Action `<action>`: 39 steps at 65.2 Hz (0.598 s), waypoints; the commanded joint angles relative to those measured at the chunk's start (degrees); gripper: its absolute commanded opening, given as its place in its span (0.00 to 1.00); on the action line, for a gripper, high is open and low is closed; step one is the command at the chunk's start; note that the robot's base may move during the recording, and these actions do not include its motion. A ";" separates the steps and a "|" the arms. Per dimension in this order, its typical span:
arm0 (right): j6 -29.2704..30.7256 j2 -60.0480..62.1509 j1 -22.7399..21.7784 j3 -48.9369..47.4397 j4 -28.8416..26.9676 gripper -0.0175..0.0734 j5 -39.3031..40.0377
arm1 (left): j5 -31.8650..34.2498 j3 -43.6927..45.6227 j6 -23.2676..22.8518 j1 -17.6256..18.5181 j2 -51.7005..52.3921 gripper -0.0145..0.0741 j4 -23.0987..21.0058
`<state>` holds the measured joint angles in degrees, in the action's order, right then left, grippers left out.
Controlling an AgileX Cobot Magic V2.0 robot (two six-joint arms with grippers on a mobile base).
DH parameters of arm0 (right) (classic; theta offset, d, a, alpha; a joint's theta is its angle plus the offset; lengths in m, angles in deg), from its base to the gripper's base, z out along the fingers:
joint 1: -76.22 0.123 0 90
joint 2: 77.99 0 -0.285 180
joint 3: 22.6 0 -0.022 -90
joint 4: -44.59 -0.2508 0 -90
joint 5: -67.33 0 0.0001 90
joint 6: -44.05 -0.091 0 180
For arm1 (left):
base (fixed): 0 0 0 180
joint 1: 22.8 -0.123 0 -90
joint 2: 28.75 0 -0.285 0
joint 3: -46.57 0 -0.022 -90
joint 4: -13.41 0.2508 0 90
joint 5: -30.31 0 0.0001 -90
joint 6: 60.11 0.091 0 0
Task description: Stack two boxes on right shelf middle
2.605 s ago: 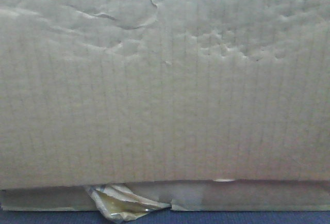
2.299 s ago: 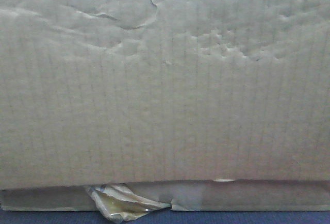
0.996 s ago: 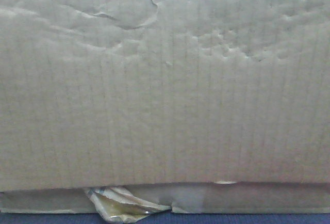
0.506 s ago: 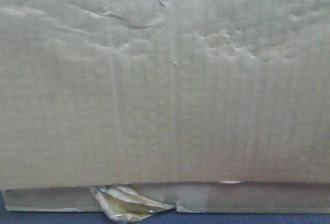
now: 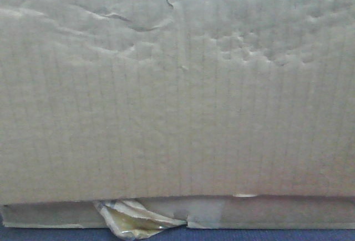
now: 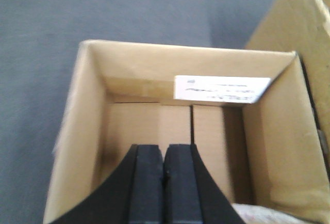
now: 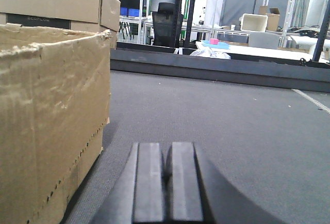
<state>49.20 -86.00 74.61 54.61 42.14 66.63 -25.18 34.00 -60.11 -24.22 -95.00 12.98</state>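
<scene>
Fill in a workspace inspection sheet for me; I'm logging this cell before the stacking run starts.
Surface: grey carpet floor.
Job's things: taller box apparently resting on flat box, torn tape sticking out; shelf not identified.
Clutter: open carton with white label in left wrist view; worn carton in right wrist view.
Grippers: left gripper shut, empty; right gripper shut, empty.
Cables: nothing seen.
Surroundings: office chair, tables behind.
</scene>
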 commanded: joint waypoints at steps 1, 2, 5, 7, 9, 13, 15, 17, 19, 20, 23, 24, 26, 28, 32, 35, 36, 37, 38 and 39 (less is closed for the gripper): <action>-0.04 0.23 -0.23 0.00 -0.26 0.01 1.26 | -1.45 3.07 4.58 -1.44 -4.37 0.05 -1.79; -0.04 0.23 -0.23 0.00 -0.26 0.01 1.26 | -1.66 3.46 5.27 -1.85 -4.97 0.05 -2.05; -0.04 0.23 -0.23 0.00 -0.26 0.01 1.26 | -2.17 4.52 8.10 -3.35 -6.89 0.05 -3.29; -0.04 0.23 -0.23 0.00 -0.26 0.01 1.26 | -2.17 5.17 10.33 -4.51 -7.61 0.05 -4.54; -0.04 0.23 -0.23 0.00 -0.26 0.01 1.26 | -2.17 5.76 12.72 -5.75 -8.62 0.05 -6.14; -0.04 0.23 -0.23 0.00 -0.26 0.01 1.26 | -2.32 7.06 17.46 -8.92 -9.84 0.05 -10.52; -0.04 0.23 -0.23 0.00 -0.26 0.01 1.26 | -2.45 7.55 19.61 -10.43 -10.29 0.05 -12.35; -0.04 0.23 -0.23 0.00 -0.26 0.01 1.26 | -2.77 7.98 21.60 -11.95 -10.81 0.05 -14.00; -0.04 0.23 -0.23 0.00 -0.26 0.01 1.26 | -2.95 8.25 23.63 -13.84 -11.12 0.05 -15.19; -0.04 0.23 -0.23 0.00 -0.26 0.01 1.26 | -2.95 8.36 24.26 -14.56 -11.30 0.05 -15.72; -0.04 0.23 -0.23 0.00 -0.26 0.01 1.26 | -2.84 8.36 25.49 -16.27 -11.68 0.05 -16.49; -0.04 0.23 -0.23 0.00 -0.26 0.01 1.26 | -2.84 8.36 25.50 -17.15 -11.68 0.05 -16.62; -0.04 0.23 -0.23 0.00 -0.26 0.01 1.26 | -2.84 8.23 25.50 -18.17 -11.94 0.05 -16.71; -0.04 0.23 -0.23 0.00 -0.26 0.01 1.26 | -2.84 8.23 25.50 -19.00 -12.26 0.05 -16.71; -0.04 0.23 -0.23 0.00 -0.26 0.01 1.26 | -3.05 8.23 27.07 -20.03 -12.76 0.06 -16.71; -0.04 0.23 -0.23 0.00 -0.26 0.01 1.26 | -3.05 8.14 27.91 -20.14 -13.49 0.10 -16.71; -0.04 0.23 -0.23 0.00 -0.26 0.01 1.26 | -3.05 8.14 28.24 -20.14 -13.68 0.11 -16.71; -0.04 0.23 -0.23 0.00 -0.26 0.01 1.26 | -3.05 8.14 28.55 -20.14 -13.92 0.13 -16.85; -0.04 0.23 -0.23 0.00 -0.26 0.01 1.26 | -3.05 8.14 28.51 -20.14 -14.14 0.15 -16.86; -0.04 0.23 -0.23 0.00 -0.26 0.01 1.26 | -3.05 8.14 28.51 -19.99 -14.40 0.18 -16.86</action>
<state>49.20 -86.00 74.61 54.61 42.14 66.63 -28.06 41.61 -33.28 -44.09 -108.33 -2.21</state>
